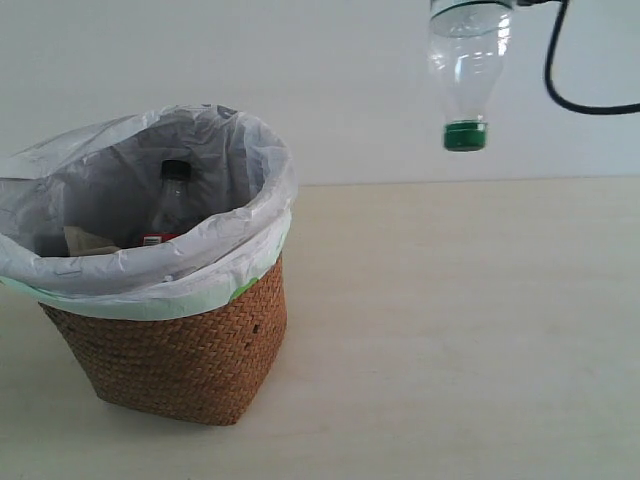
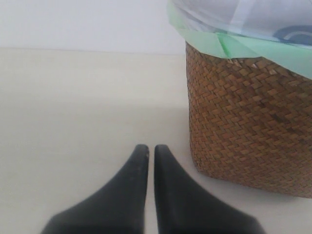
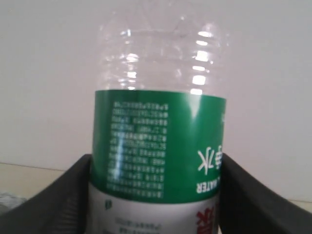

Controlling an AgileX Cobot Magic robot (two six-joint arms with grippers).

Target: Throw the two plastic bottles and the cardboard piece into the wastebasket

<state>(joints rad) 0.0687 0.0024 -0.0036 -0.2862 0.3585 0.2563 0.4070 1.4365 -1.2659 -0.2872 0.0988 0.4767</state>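
Observation:
The wicker wastebasket (image 1: 180, 355) with its white bag stands at the left; inside it lie the black-capped bottle (image 1: 172, 205) and the beige cardboard piece (image 1: 88, 240). The green-capped bottle (image 1: 468, 75) hangs cap-down high at the upper right, well to the right of the basket. My right gripper (image 3: 156, 183) is shut on that green-capped bottle (image 3: 161, 141), its black fingers (image 3: 58, 200) pressing both sides of the label. My left gripper (image 2: 151, 148) is shut with nothing in it, low over the table beside the wastebasket (image 2: 248, 126).
A pale wooden table (image 1: 460, 330) stretches to the right of the basket. A black cable (image 1: 560, 80) loops down at the upper right by the right arm. A white wall stands behind.

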